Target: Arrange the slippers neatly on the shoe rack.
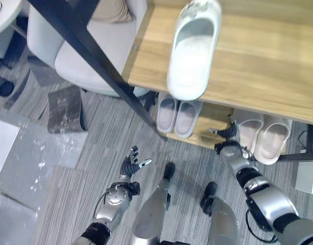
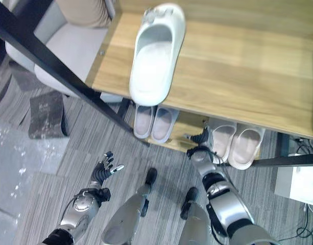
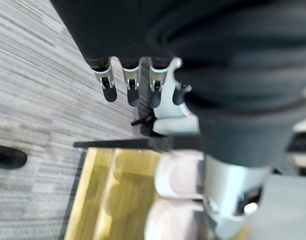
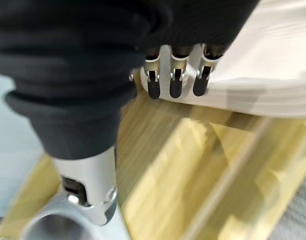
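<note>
A: Slipper status?

B: Two pairs on the lower shelf (image 1: 210, 133) of the shoe rack. Cream pair (image 1: 261, 137) on the robot's right, toes inward, side by side, heels overhanging the front edge. Pinkish pair (image 1: 177, 115) to its left, also side by side, heels out. Two white slippers lie apart on the top shelf (image 1: 268, 56), the left one's heel hanging past the front edge.

A: Hands?

B: Right hand (image 1: 229, 139) is at the lower shelf, against the outer side of the cream pair's left slipper. Right wrist view shows its fingers (image 4: 175, 82) straight, tips on the slipper's side wall, nothing clasped. Left hand (image 1: 131, 166) hangs low over the grey carpet (image 1: 69, 194), well apart from the rack, fingers loosely spread, holding nothing.

A: So which step?

B: My read: squaring up the cream pair with a flat-fingered push, not a pick.

A: Next move?

B: Probably nudge that pair deeper so the heels clear the edge, keeping it parallel to the pinkish pair. Push low on the side wall, or the slipper may rotate rather than slide. After that, the left white one up top looks like the loose end; its mate is further right on that shelf.

A: Obstacles?

B: The rack's dark frame bar (image 1: 95, 61) runs diagonally near the pinkish pair. A grey seat (image 1: 90, 51) stands beside the rack.
</note>
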Controlling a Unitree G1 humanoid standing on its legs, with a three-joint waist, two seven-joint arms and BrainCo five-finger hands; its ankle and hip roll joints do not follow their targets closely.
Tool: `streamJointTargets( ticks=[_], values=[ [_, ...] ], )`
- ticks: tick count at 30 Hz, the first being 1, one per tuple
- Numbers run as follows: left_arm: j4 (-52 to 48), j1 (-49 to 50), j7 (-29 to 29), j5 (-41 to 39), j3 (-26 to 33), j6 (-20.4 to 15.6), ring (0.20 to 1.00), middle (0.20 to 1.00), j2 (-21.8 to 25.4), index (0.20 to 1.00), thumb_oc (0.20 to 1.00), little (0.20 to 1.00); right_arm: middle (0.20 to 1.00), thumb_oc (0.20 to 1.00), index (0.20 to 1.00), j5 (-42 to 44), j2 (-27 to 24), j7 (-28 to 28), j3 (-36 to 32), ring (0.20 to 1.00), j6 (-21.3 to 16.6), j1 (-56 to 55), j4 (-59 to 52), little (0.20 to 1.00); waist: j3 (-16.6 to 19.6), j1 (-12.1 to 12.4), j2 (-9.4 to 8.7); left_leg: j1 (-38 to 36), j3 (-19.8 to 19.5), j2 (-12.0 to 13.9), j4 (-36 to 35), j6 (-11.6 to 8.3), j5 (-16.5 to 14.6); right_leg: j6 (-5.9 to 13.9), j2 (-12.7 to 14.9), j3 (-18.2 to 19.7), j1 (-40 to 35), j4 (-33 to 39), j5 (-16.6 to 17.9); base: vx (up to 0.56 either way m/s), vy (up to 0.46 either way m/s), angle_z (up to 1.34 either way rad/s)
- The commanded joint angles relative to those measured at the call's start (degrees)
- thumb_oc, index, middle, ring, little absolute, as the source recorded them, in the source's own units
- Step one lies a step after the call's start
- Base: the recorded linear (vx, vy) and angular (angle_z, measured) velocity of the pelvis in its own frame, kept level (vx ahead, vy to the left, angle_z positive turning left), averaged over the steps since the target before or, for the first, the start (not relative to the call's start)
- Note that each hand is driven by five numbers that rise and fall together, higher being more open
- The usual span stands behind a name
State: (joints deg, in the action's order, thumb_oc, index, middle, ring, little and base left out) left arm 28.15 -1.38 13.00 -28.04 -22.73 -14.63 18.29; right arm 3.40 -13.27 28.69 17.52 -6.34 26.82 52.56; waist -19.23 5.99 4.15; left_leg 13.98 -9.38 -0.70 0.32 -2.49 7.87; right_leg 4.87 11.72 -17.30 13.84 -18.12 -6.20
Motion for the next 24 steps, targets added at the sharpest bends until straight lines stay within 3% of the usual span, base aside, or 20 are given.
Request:
streamJointTargets(
  ticks=[1,6,8,16,24],
  values=[
    [-0.9,-1.1,-2.4,2.9,1.7,-0.3,1.0,1.0,0.9,1.0,1.0,1.0,1.0,1.0,1.0,0.5,-2.9,-6.2,1.2,1.0,-2.6,-3.7,-7.2,1.0,0.8,-1.1,-3.24,-2.6,3.7,0.7,1.3,-0.49,-6.0,3.83,0.1,-1.5,-5.6,15.0,7.4,0.12,-0.077,-0.24],
    [-1.9,0.7,-4.8,5.6,3.5,1.2,1.0,1.0,1.3,1.0,1.0,1.0,1.0,1.0,1.0,-0.8,-6.1,-13.7,1.7,1.0,-3.0,-16.9,-18.6,1.0,4.1,-3.2,-4.34,-6.8,4.6,1.7,-2.3,-1.26,-5.1,4.0,-1.5,-1.2,-9.2,19.0,7.9,0.11,-0.076,-0.19],
    [-3.9,2.4,-7.0,7.9,4.1,2.0,1.0,1.0,1.7,1.0,1.0,1.0,1.0,1.0,1.0,-1.0,-8.2,-18.5,-0.4,1.0,-3.3,-26.4,-26.2,1.0,6.8,-5.3,-4.45,-10.0,6.2,2.4,-4.0,-1.77,-5.2,4.1,-2.6,-0.4,-12.0,21.8,8.2,0.15,-0.059,-0.16],
    [-7.4,5.1,-8.8,9.7,4.4,3.0,1.0,1.0,1.5,1.0,1.0,1.0,1.0,1.0,1.0,4.3,-7.9,-21.5,-6.8,1.0,-3.6,-35.2,-31.0,1.0,9.3,-8.3,-4.19,-14.4,9.9,3.1,-5.1,-1.42,-6.7,4.03,-3.4,2.6,-14.6,23.1,7.7,0.08,-0.008,-0.33],
    [-5.5,0.5,-9.1,11.1,1.2,4.5,1.0,1.0,-0.5,1.0,1.0,1.0,1.0,1.0,1.0,4.0,-7.7,-19.1,-9.8,1.0,-2.6,-33.6,-28.4,1.0,10.2,-10.4,-3.94,-15.2,12.4,3.6,-5.3,-1.45,-7.5,3.98,-4.1,5.0,-13.7,23.1,7.5,0.02,-0.014,-0.2]
  ],
)
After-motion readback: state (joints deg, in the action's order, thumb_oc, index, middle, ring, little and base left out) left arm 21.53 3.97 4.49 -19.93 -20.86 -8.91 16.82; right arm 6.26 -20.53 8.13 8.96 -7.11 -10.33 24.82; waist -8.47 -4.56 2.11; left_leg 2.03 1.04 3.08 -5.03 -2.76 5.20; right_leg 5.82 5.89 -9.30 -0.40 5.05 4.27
